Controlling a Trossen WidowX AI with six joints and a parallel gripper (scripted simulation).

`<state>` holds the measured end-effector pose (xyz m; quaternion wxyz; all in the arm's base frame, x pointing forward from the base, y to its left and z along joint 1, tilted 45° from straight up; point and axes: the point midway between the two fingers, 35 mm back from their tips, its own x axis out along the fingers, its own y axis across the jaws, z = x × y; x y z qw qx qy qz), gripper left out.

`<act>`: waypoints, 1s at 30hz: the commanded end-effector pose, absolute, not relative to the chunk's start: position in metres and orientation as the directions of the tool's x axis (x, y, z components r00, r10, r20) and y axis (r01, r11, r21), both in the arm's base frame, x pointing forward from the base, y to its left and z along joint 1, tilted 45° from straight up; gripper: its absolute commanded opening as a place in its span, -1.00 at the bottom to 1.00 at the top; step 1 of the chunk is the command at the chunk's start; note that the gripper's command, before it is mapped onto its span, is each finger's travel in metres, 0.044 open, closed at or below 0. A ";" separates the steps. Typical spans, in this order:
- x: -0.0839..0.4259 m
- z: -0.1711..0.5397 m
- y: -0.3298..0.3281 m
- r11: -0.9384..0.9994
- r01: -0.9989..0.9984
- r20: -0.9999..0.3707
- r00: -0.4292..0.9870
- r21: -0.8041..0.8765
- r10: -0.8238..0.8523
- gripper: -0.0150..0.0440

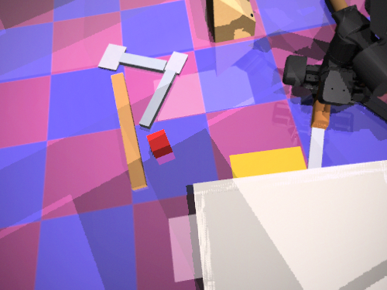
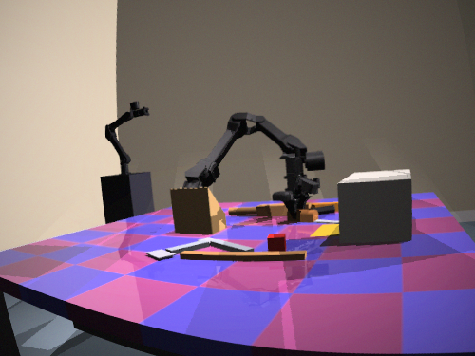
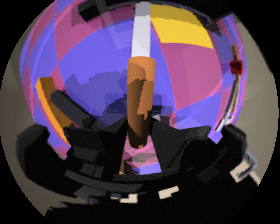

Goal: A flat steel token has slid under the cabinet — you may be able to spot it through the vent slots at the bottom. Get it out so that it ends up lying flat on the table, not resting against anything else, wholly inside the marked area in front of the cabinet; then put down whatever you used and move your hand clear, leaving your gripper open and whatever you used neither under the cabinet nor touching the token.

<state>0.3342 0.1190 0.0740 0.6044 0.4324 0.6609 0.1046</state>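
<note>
The pale cabinet (image 1: 279, 228) (image 2: 375, 211) stands on the table. The yellow marked area (image 1: 267, 162) (image 2: 325, 231) (image 3: 185, 27) lies in front of it, partly hidden by the cabinet top in the top view. My gripper (image 1: 320, 101) (image 3: 138, 118) is shut on the orange handle of a flat-bladed tool, low over the table. The tool's pale blade points toward the cabinet side, and runs beside the yellow area. The blade's far end is hidden in the top view and out of frame in the wrist view. The steel token is not visible.
A red block (image 1: 159, 143) (image 2: 276, 242), an orange bar (image 1: 129, 135) (image 2: 242, 255) and a grey angled tool (image 1: 159, 97) lie off to one side. A wooden wedge block (image 1: 234, 23) (image 2: 192, 211) stands farther back. Another orange bar (image 3: 50, 102) and a dark rod (image 3: 72, 107) lie beside my gripper.
</note>
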 end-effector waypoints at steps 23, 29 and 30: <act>0.364 0.067 0.106 0.604 0.442 -0.708 0.106 0.663 0.699 -0.49; 0.371 0.065 0.104 0.605 0.442 -0.708 0.106 0.663 0.698 -0.49; 0.372 0.065 0.103 0.605 0.442 -0.708 0.106 0.663 0.698 -0.49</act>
